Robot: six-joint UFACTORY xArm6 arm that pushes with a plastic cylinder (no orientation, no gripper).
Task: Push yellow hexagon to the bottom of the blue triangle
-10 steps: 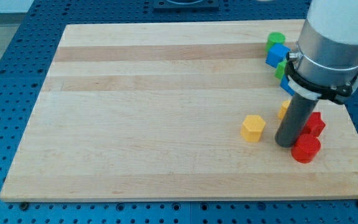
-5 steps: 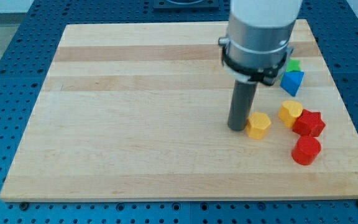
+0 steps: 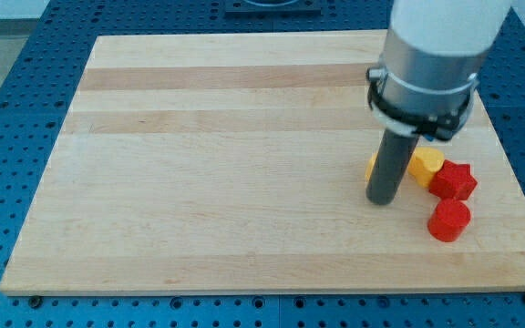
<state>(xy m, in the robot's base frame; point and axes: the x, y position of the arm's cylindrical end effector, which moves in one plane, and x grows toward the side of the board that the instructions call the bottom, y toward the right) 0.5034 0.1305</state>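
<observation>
Plastic, by the look of it: the yellow hexagon [image 3: 372, 167] is a small, stiff, light block that we judge will skate easily over the smooth wooden surface [image 3: 226, 173] and may spin if caught off-centre. Only a sliver of it shows at the left edge of the rod, on the right part of the surface; the rest is hidden. Our tool has no jaws at all, just a straight rod that grips nothing, and my tip [image 3: 383, 200] rests on the surface at the hexagon's near side, seemingly touching it, though we cannot be sure. Just right of the rod sits a second yellow block [image 3: 426, 165], shape unclear, touching a red star-like block [image 3: 454, 180], with a red cylinder [image 3: 448, 220] nearer. Only the bottom tip of the blue triangle is visible; the arm likely covers the rest. We would press on the middle of a flat face, pushing squarely, since nothing can be grasped.
</observation>
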